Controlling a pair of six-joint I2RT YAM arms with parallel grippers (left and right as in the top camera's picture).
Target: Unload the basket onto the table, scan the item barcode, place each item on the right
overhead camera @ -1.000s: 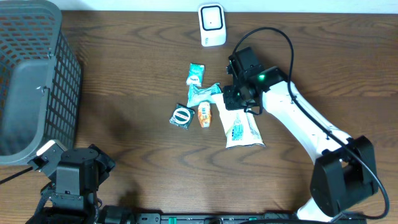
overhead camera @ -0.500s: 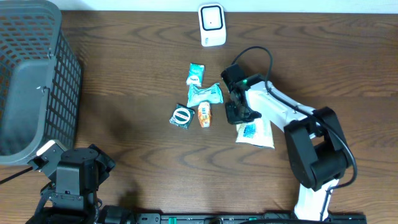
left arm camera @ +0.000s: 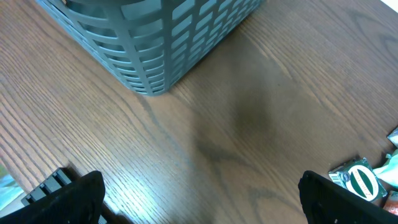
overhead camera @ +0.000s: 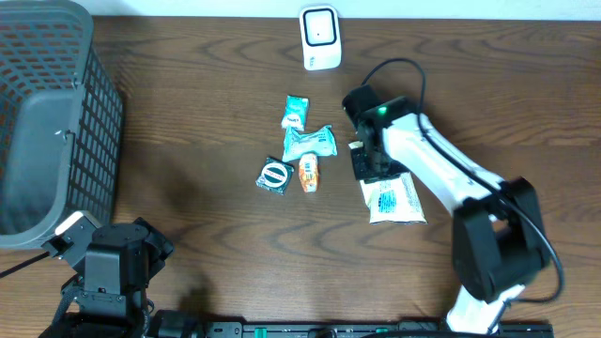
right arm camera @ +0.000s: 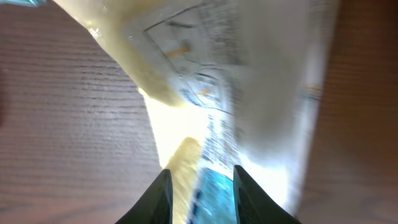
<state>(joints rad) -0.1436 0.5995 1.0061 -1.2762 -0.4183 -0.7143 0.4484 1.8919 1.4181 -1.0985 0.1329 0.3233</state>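
Observation:
A white packet (overhead camera: pixel 395 199) with blue print lies flat on the table, right of centre. My right gripper (overhead camera: pixel 367 162) hovers over its upper left end. In the right wrist view the right gripper (right arm camera: pixel 200 182) has its fingers a little apart, and the packet (right arm camera: pixel 249 81) fills the blurred view under and between them. The white scanner (overhead camera: pixel 319 38) stands at the table's back edge. My left gripper (left arm camera: pixel 199 199) is wide open over bare wood at the front left, with nothing between its fingers.
Two teal packets (overhead camera: pixel 296 111) (overhead camera: pixel 310 141), an orange packet (overhead camera: pixel 309 174) and a green-and-white square packet (overhead camera: pixel 274 175) lie grouped left of the right gripper. A grey mesh basket (overhead camera: pixel 47 113) fills the back left. The right arm's cable loops over the table.
The white packet has slid right and toward the front and has turned. The right gripper moved with it, and its fingers have parted a little. The left arm has not moved.

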